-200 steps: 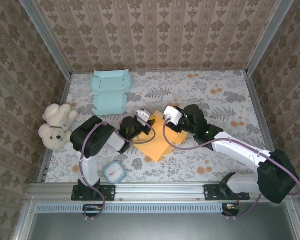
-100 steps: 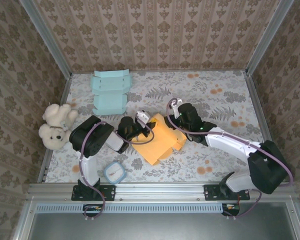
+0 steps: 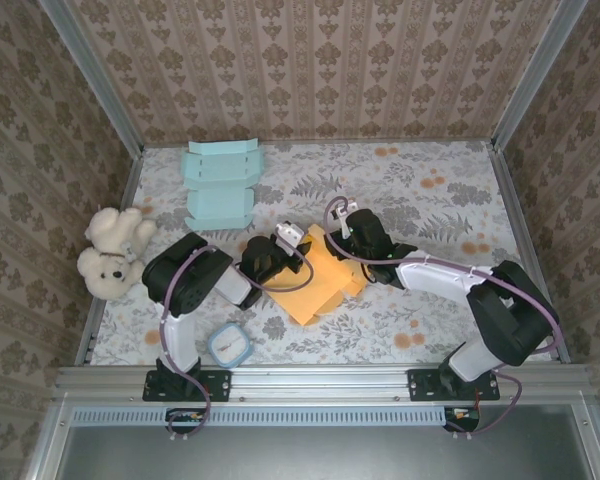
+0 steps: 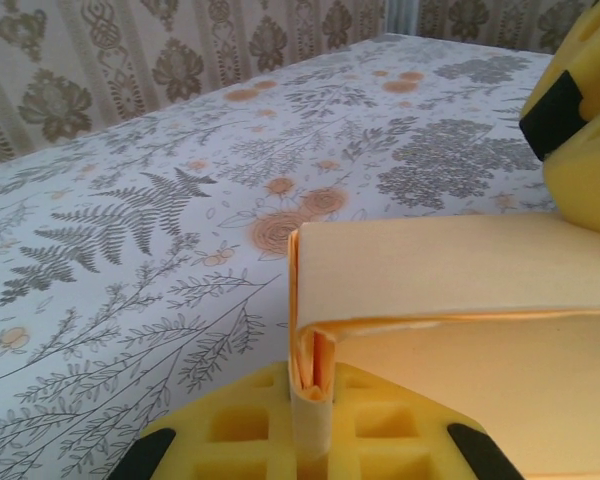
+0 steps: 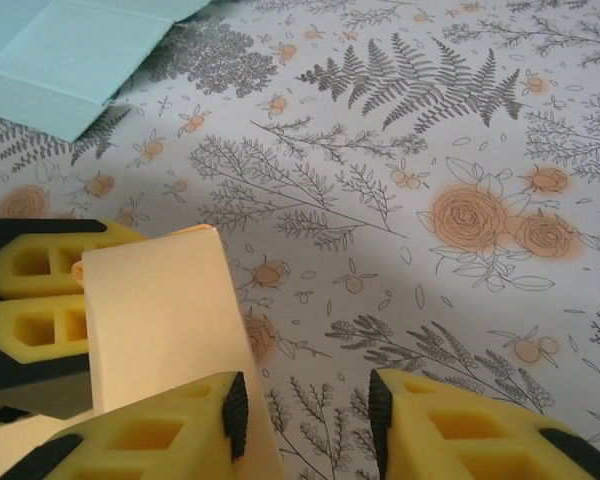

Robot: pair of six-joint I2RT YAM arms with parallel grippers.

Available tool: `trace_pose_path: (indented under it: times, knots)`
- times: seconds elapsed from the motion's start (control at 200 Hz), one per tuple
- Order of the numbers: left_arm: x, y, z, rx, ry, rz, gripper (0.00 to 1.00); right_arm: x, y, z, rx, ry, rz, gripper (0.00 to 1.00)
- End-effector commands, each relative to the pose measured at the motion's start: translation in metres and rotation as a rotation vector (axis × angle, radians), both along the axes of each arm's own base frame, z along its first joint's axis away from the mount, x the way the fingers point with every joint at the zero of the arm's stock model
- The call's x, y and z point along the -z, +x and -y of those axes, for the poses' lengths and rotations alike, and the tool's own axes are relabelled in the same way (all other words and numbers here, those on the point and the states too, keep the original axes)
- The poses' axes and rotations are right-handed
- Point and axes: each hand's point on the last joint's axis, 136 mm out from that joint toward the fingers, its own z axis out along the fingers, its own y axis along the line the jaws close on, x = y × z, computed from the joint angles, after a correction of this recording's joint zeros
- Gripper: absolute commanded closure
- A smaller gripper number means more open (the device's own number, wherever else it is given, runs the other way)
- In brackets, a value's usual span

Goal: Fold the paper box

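Left gripper [image 4: 310,412]: pressed together on a doubled edge of the orange paper box [image 3: 322,290]. The wrist view shows the folded sheet sandwiched between the yellow pads [image 4: 235,440].
Right gripper [image 5: 305,425]: jaws apart, with bare table [image 3: 430,200] showing through the gap. It sits low at the far side of the box, one finger just beside a raised flap [image 5: 155,310]. I can make out no grip on that flap.
Box position: middle of the table, toward the near edge, between the two grippers. Most of it lies flat on the cloth.
Box shape: one panel is turned over onto itself where the left gripper clamps it. One flap stands up by the right gripper. No closed walls or corners are visible from above.
Done so far (judgement): the first creases only. The sheet reads as a partly folded blank, not yet a box.
Left to do (judgement): bring up the remaining walls, tuck the end flaps and close the form. That is most of the job.
Stage (judgement): early. The left side acts as an anchor while the right lines up on the standing flap.
Other items: a blue paper box [image 3: 220,185] lies flat at the back left, well apart. A teddy bear [image 3: 110,250] sits at the left edge.
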Motion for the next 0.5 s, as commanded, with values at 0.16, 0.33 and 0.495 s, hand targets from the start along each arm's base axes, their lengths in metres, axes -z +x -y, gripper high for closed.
trace_pose_path:
  times: [0.16, 0.33, 0.495]
  knots:
    - [0.001, 0.012, 0.007, -0.138, 0.062, 0.086, 0.97, 0.031, -0.018, -0.022, -0.077, 0.036, -0.107, 0.65]
    - [0.002, 0.019, 0.004, -0.21, 0.076, 0.098, 0.97, 0.032, -0.024, -0.037, -0.116, 0.099, -0.153, 0.67]
    - [0.003, 0.025, -0.001, -0.259, 0.077, 0.092, 0.97, 0.025, -0.027, -0.044, -0.132, 0.151, -0.171, 0.69]
